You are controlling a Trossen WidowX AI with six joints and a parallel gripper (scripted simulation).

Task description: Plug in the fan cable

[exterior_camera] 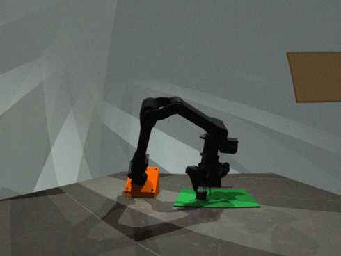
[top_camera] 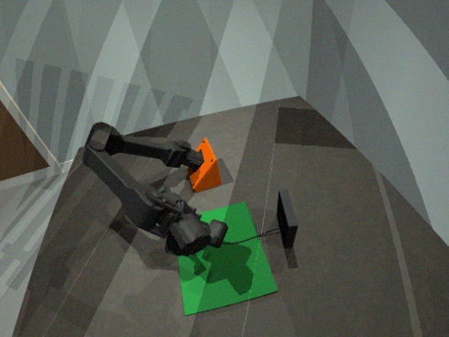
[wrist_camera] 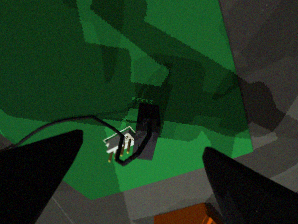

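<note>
The fan's plug (exterior_camera: 201, 195) (wrist_camera: 148, 131) is a dark block on the green board (top_camera: 197, 298) (exterior_camera: 243, 198) (wrist_camera: 180, 150), beside the header and off its pins. The white header (wrist_camera: 120, 139) has a row of gold pins; in the wrist view the thin black cable (wrist_camera: 91, 117) loops across it to the plug. My gripper (wrist_camera: 145, 144) is open and empty above them, its fingertips left and right of plug and header. In the top view the arm hides the plug and header. The black fan (top_camera: 286, 222) stands upright beyond the board's edge.
An orange wedge-shaped block (top_camera: 210, 176) (exterior_camera: 154, 181) (wrist_camera: 180, 214) stands near the board, with a second dark arm part (top_camera: 151, 148) (exterior_camera: 143, 142) reaching onto it. The cable also runs from the fan over the board's edge in the top view.
</note>
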